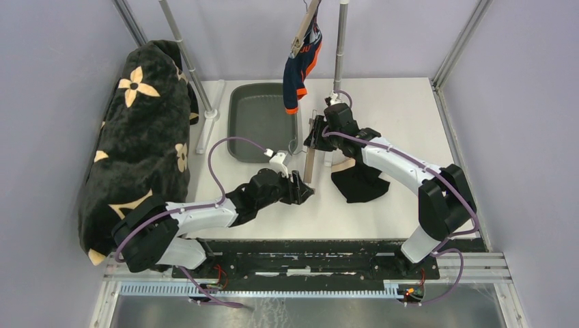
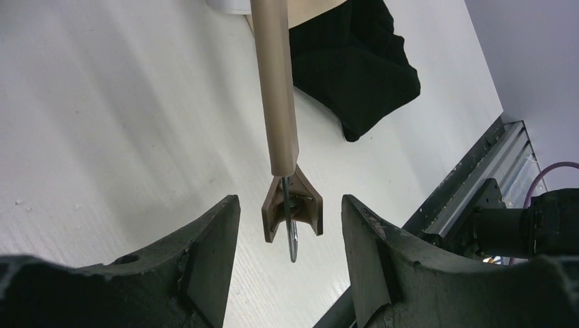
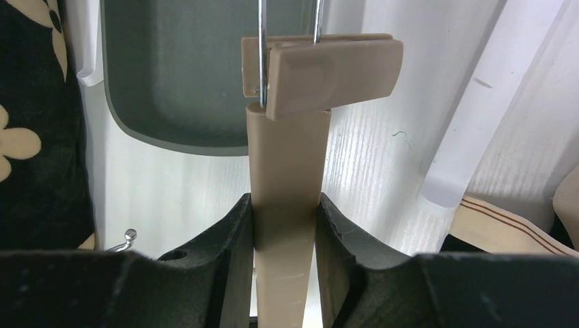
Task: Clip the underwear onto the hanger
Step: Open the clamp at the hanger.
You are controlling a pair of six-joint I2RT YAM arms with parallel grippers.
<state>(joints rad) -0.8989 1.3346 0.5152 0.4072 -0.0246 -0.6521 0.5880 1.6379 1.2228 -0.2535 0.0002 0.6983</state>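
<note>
Tan hanger (image 1: 309, 167) gripped, black underwear (image 1: 360, 184) crumpled

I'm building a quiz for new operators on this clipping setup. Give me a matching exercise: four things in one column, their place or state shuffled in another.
1 hanger bar
2 black underwear
3 navy-and-orange underwear
4 left gripper

A open, at the hanger's end clip
B hanging from a raised clip
C clamped in the right gripper
D heaped on the table

Pairs: 1-C, 2-D, 3-B, 4-A
</note>
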